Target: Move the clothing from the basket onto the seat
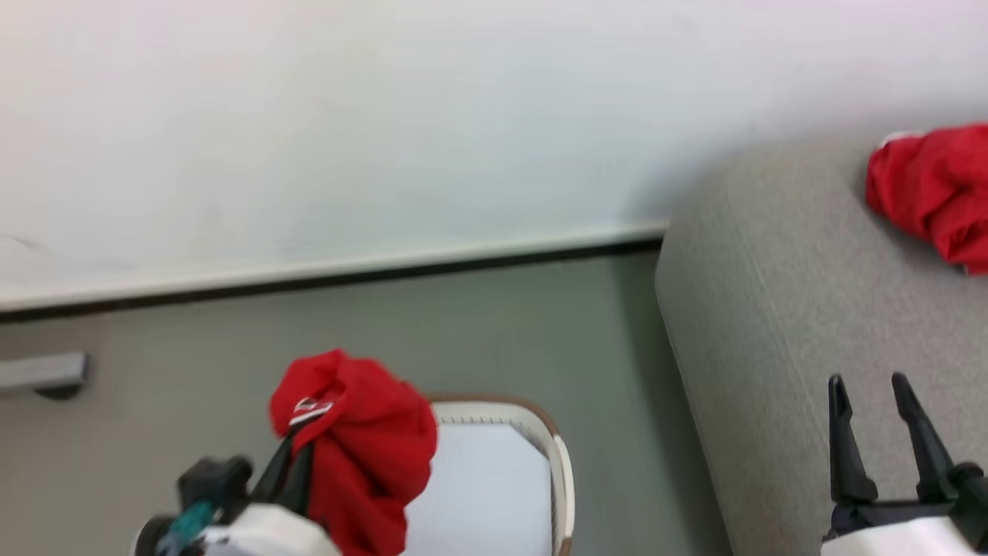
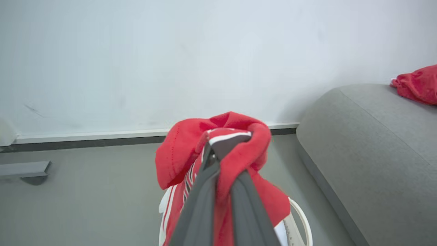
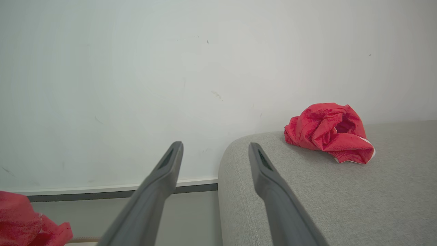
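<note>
Left jaws clamp a fold of the red garment (image 1: 370,448), dangling limp above the basket (image 1: 562,471), which looks light, soft, apt to slip, best pinched at the thick striped trim, while right jaws gape empty over the seat (image 1: 772,309), second garment (image 1: 938,193) near its far edge.

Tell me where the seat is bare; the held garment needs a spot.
The seat is bare from its rounded left edge across to the red garment at its far right. The right gripper, fingers open, hovers over its near part.

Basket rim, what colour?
The basket rim is brown; the head view shows it best.
</note>
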